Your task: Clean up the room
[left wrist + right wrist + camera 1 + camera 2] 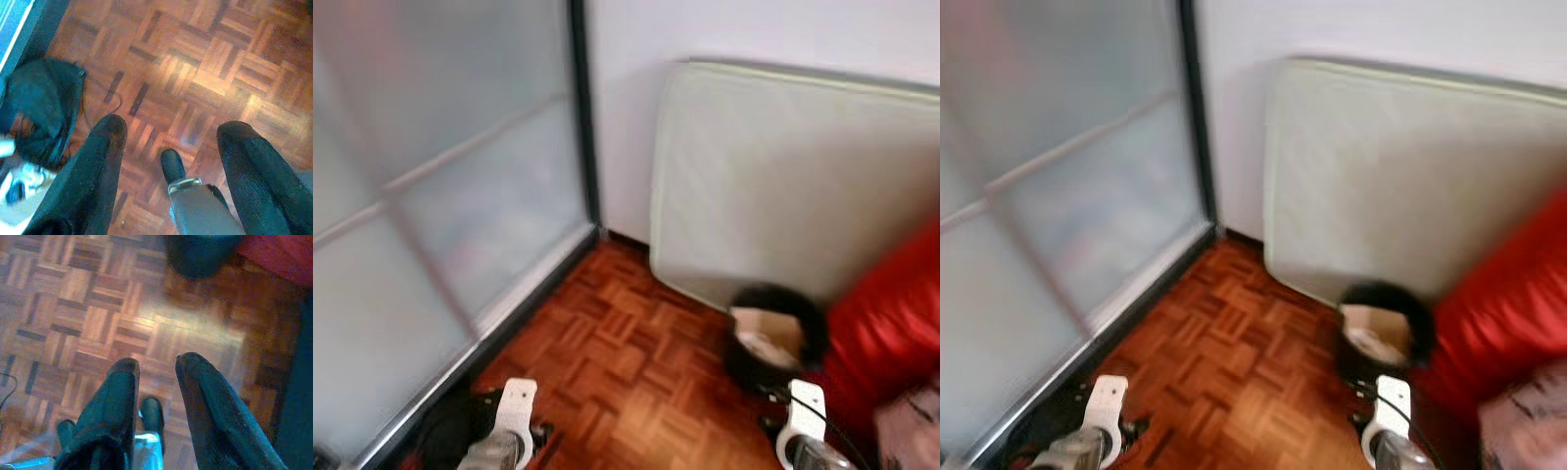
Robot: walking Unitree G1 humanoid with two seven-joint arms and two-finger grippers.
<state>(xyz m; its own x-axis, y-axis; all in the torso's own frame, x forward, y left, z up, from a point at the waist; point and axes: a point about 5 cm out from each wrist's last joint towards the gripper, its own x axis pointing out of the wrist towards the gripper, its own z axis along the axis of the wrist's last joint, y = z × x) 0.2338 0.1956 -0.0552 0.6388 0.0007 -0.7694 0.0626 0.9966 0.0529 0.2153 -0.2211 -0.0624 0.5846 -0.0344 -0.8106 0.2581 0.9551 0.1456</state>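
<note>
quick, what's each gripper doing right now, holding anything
left gripper: open, holding nothing, above the wood floor
right gripper: open, holding nothing

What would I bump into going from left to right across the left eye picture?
Frosted glass door → white mattress leaning on the wall → black bin on the floor → something red.

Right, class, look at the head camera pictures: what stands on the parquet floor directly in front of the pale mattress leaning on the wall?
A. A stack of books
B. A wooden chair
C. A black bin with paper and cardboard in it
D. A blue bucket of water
C: a black bin holding paper and cardboard stands on the parquet floor just in front of the pale mattress, beside something red.
</note>
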